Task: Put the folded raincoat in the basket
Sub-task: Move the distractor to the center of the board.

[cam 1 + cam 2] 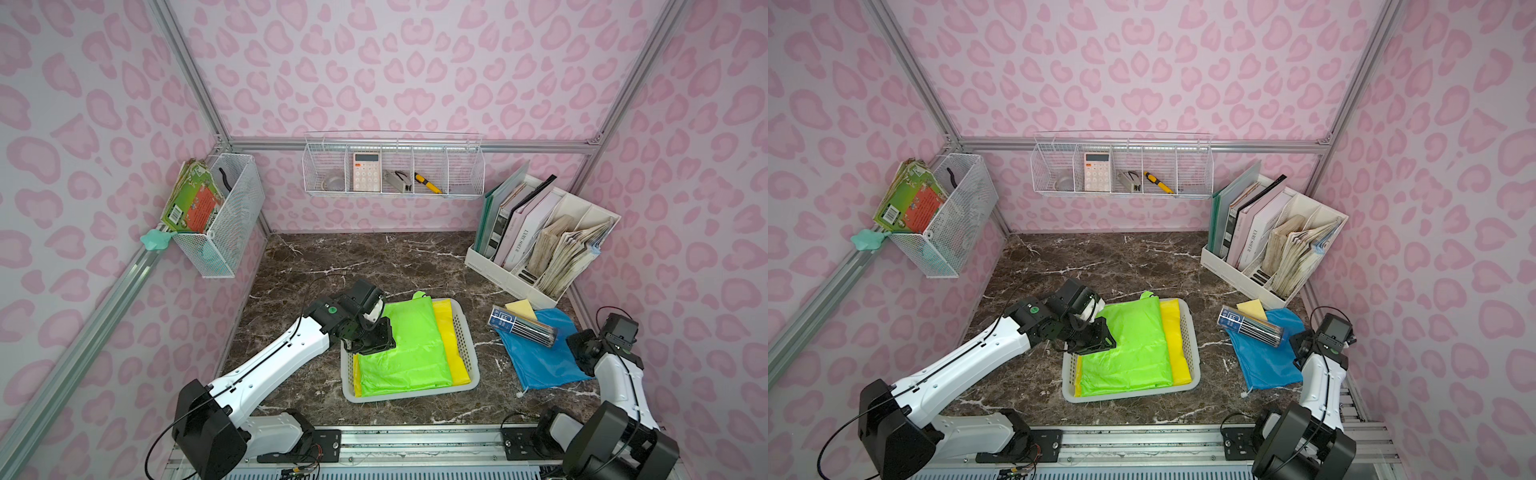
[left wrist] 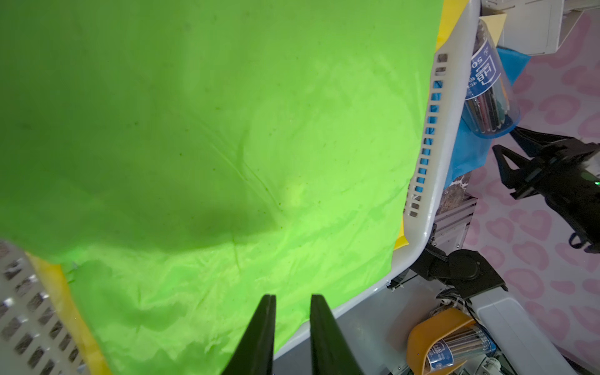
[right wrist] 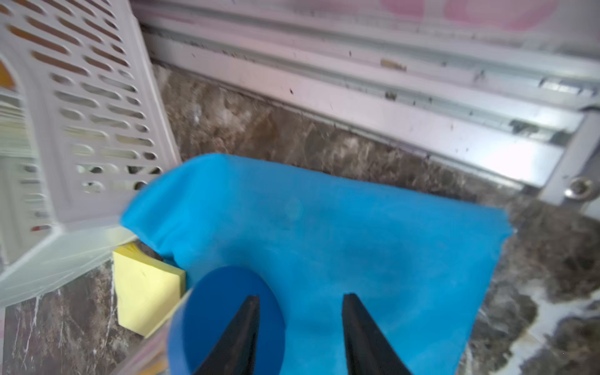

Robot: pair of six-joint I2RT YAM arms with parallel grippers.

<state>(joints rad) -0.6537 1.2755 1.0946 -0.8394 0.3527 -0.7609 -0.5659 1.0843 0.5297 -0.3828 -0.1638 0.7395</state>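
Note:
In both top views a low white perforated basket (image 1: 466, 340) (image 1: 1192, 341) sits mid-table. A folded green raincoat (image 1: 407, 345) (image 2: 227, 130) lies in it on top of a folded yellow raincoat (image 1: 446, 328). My left gripper (image 1: 370, 348) (image 2: 292, 297) hovers over the basket's far-left part, just above the green raincoat. Its jaws stand a narrow gap apart with nothing between them. A folded blue raincoat (image 1: 536, 361) (image 3: 357, 233) lies on the table to the right. My right gripper (image 1: 575, 345) (image 3: 300, 297) is open just above its right edge, holding nothing.
A clear tube of pencils (image 1: 523, 326) with a blue cap (image 3: 227, 308) lies on the blue raincoat, beside yellow sticky notes (image 3: 146, 292). A white file holder (image 1: 540, 249) stands back right. A wire rack (image 1: 395, 166) and a mesh bin (image 1: 224, 220) hang on the walls.

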